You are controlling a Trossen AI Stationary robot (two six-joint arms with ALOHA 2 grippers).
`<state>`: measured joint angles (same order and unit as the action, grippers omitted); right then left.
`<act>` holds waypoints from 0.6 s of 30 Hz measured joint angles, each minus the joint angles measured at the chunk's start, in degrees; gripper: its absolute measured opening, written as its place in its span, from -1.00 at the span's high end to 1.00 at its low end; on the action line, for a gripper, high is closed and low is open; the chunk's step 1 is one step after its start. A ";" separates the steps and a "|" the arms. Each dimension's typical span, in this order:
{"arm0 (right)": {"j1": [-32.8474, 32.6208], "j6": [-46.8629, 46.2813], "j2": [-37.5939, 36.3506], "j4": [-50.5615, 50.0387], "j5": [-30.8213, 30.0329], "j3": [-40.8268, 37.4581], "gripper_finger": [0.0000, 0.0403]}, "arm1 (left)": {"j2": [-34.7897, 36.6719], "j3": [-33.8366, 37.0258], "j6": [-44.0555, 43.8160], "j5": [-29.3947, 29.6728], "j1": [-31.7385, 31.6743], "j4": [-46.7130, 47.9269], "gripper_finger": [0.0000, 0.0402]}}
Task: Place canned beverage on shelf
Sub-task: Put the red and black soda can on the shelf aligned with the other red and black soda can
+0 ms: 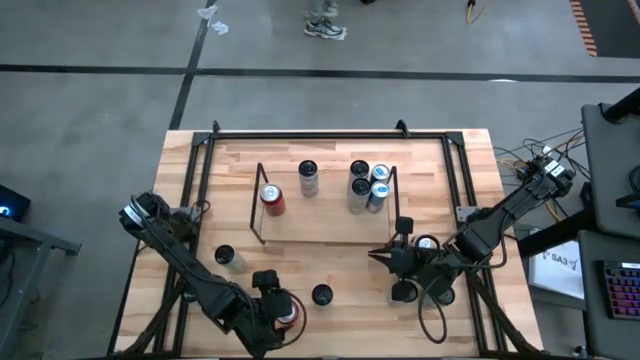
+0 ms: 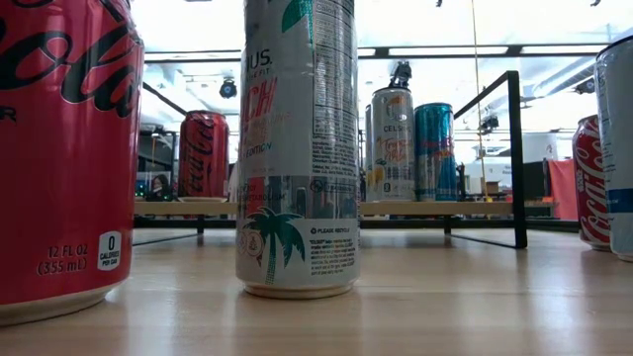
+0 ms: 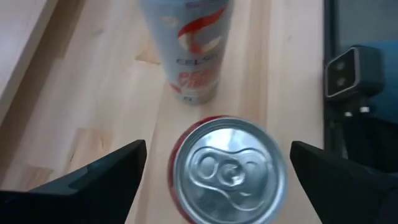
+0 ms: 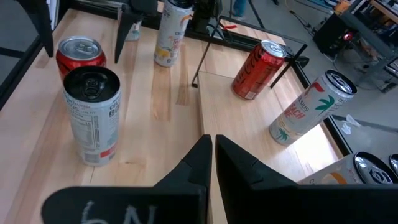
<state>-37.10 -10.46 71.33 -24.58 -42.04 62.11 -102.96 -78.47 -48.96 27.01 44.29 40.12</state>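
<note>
From the high view, I have the left end effector (image 1: 283, 312) poised at the tabletop's (image 1: 340, 270) near edge, fingers spread wide around a red cola can (image 1: 287, 310) without gripping it, while the right end effector (image 1: 378, 256) waits with fingers pressed together just beside the shelf's (image 1: 325, 237) near right corner. The shelf already carries a red can (image 1: 271, 199), a slim can (image 1: 308, 178) and a cluster of four cans (image 1: 367, 186), so I judge the cola can to be next for pickup. In the low view, the cola can (image 2: 61, 148) stands upright at the left, long axis vertical, with a slim palm-print can (image 2: 299, 148) just beside it and the shelf (image 2: 346, 209) well behind. In the left wrist view, dark fingers (image 3: 93, 183) flank the can's lid (image 3: 228, 169), pull tab facing the camera, confirming a top-down approach along its axis. In the right wrist view, the closed fingers (image 4: 199, 163) point towards the shelf.
</note>
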 joint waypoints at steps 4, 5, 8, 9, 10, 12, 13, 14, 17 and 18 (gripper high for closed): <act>0.00 0.00 0.00 0.00 0.00 0.00 0.94 | 0.00 1.85 -1.57 -0.03 0.00 -1.53 -0.90; 0.00 0.00 0.00 0.00 0.00 0.00 0.94 | 0.00 2.47 -1.72 -0.03 0.04 -2.69 -0.90; 0.00 0.00 0.00 0.00 0.00 0.00 0.94 | 0.00 4.36 -2.45 -0.06 0.04 -5.52 -0.89; 0.00 0.00 0.00 0.00 0.00 0.00 0.94 | 0.00 4.85 -2.73 -0.06 0.04 -6.23 -0.88; 0.00 0.00 0.00 0.00 0.00 0.00 0.94 | 0.00 5.29 -2.81 -0.10 0.04 -6.89 -0.85; 0.00 0.00 0.00 0.00 0.00 0.00 0.94 | 0.00 5.97 -2.83 -0.12 0.04 -8.42 -0.77; 0.00 0.00 0.00 -0.02 0.00 0.00 0.94 | 0.00 6.22 -2.82 -0.12 0.04 -9.02 -0.72; 0.00 0.00 0.00 0.00 0.00 0.00 0.94 | 0.00 6.36 -2.81 -0.38 0.04 -9.31 -0.66; 0.00 0.01 0.00 0.00 0.00 0.00 0.94 | 0.15 6.42 -2.74 -0.98 0.04 -9.25 -0.44; 0.00 0.00 0.00 0.00 -0.02 0.00 0.94 | 0.32 6.42 -2.55 -1.40 0.04 -9.18 -0.42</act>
<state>-37.10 -10.46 71.33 -24.58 -42.06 62.11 -102.64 -72.05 -51.51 25.61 44.34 30.94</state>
